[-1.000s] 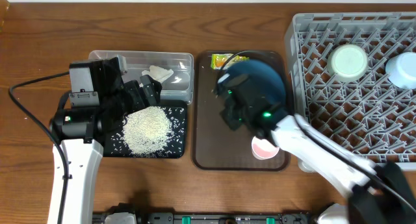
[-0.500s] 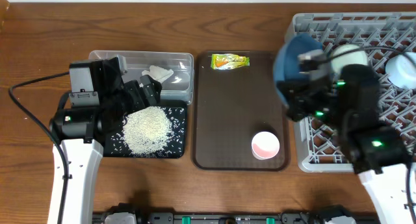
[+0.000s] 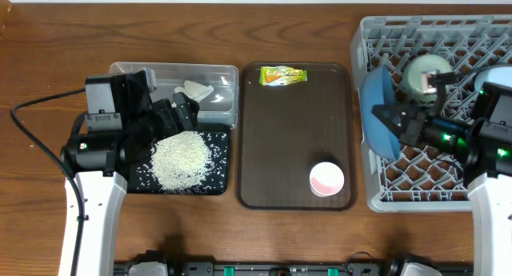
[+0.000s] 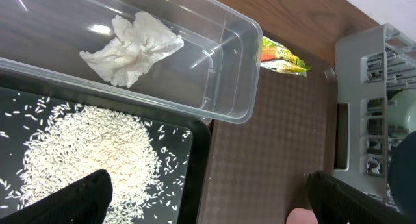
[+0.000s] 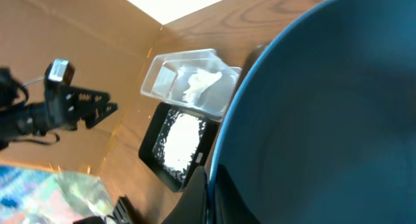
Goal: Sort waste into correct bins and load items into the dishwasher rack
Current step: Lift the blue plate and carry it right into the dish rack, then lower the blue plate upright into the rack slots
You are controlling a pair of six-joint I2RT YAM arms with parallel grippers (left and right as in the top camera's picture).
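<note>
While the blue plate [image 3: 374, 92] stands on edge at the left side of the grey rack [image 3: 432, 188], we see the right gripper [image 3: 394, 116] clamped on its rim. Farther out, the pink cup [image 3: 326, 178] and wrapper [image 3: 283, 75] lie on the brown tray [image 3: 296, 132]. The left gripper [image 3: 178, 114] hangs wide open above the rice [image 3: 180, 160] on the black tray [image 3: 222, 160].

Both arms: white links, black joints. The left arm [image 3: 90, 200] has a grey block [image 3: 102, 96] and black cable [image 3: 14, 116]; the right arm [image 3: 490, 208], green lights [image 3: 445, 135].
</note>
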